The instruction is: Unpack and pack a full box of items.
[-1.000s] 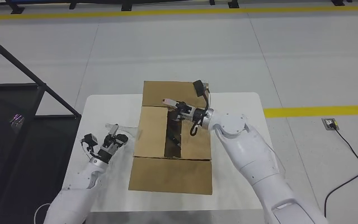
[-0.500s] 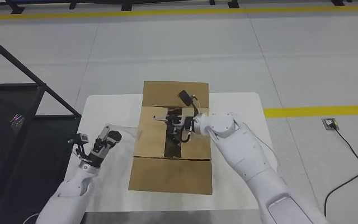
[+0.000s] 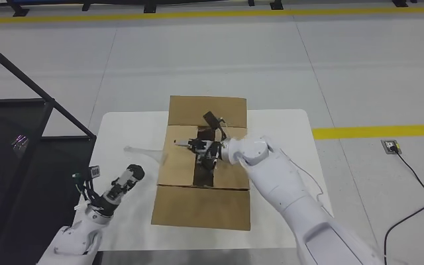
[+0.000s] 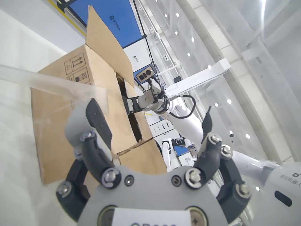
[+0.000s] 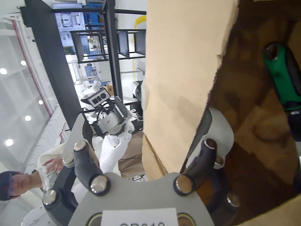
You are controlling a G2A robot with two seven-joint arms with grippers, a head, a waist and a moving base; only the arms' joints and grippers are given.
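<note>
Nearest, the left gripper (image 4: 150, 110) hovers over the white table (image 3: 285, 165) left of the cardboard box (image 3: 202, 205), its fingers spread wide and holding nothing, a clear plastic bag (image 4: 54, 82) lying just ahead. Farther on, the right gripper (image 5: 145, 121) stands open astride the box's inner flap (image 5: 183, 59), one finger beneath it, near a green-handled tool (image 5: 279, 78) inside

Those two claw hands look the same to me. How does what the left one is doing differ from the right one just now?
The left gripper hovers beside the box, over the white table; the right gripper is at the box's top opening. The left gripper has nothing between its fingers; the right gripper straddles a cardboard flap, with one finger inside the box. Both are open, and neither is clamped on anything.
</note>
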